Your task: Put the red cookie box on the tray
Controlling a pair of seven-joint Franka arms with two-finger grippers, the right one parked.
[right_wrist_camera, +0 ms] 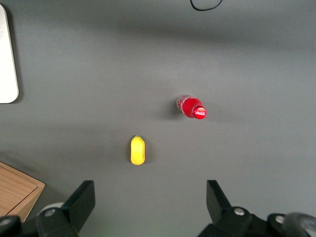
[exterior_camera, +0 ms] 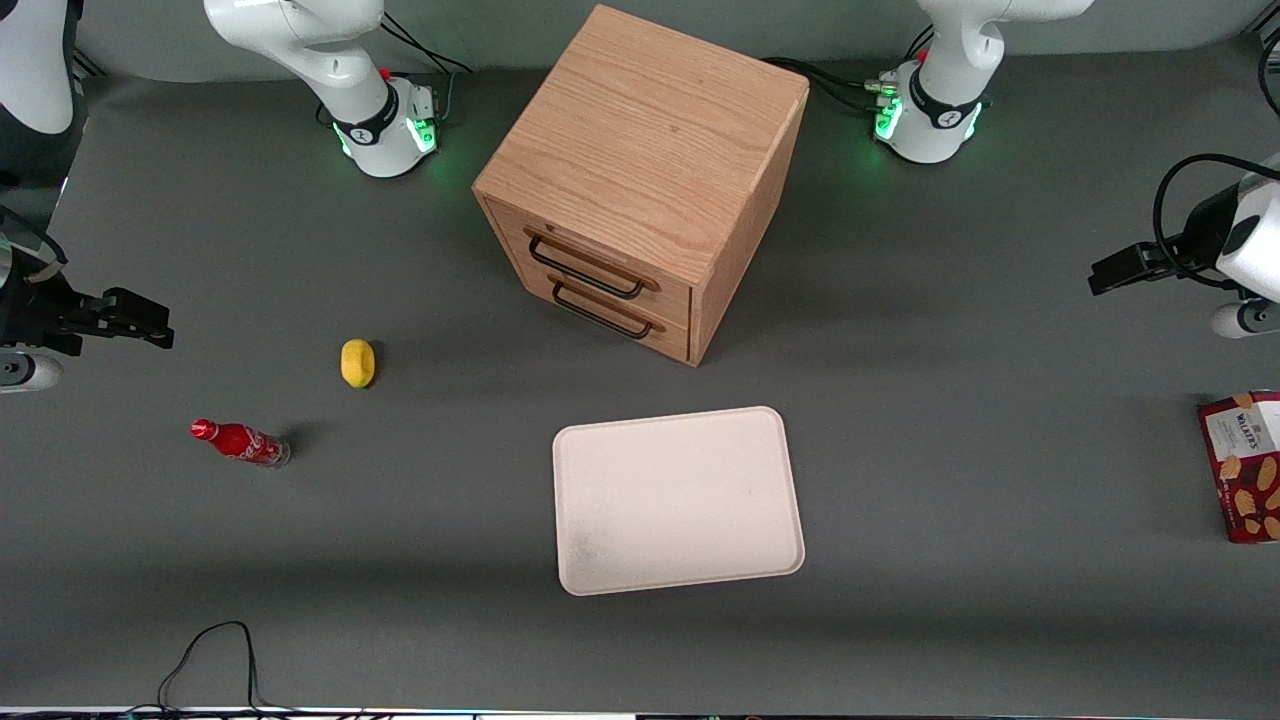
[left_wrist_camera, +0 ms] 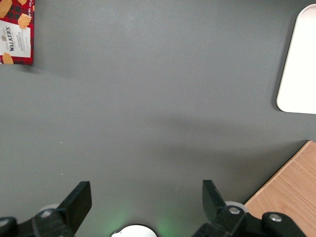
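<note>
While the gripper (left_wrist_camera: pixel 144 197) hangs wide open over bare table, the red cookie box (exterior_camera: pixel 1243 466) lies flat nearer the front camera, well apart from the tray (exterior_camera: pixel 676 499).

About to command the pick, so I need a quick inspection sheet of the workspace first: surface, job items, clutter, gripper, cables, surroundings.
Surface: grey table.
Job's things: red cookie box flat at the working arm's end, untouched; tray empty, in front of the cabinet.
Clutter: cola bottle, yellow object, wooden drawer cabinet with drawers shut.
Gripper: left gripper open, empty, above bare table.
Cables: black cable at the table's near edge.
Surroundings: two idle robot arms at the table's far edge, another arm at the front camera's left edge.
</note>
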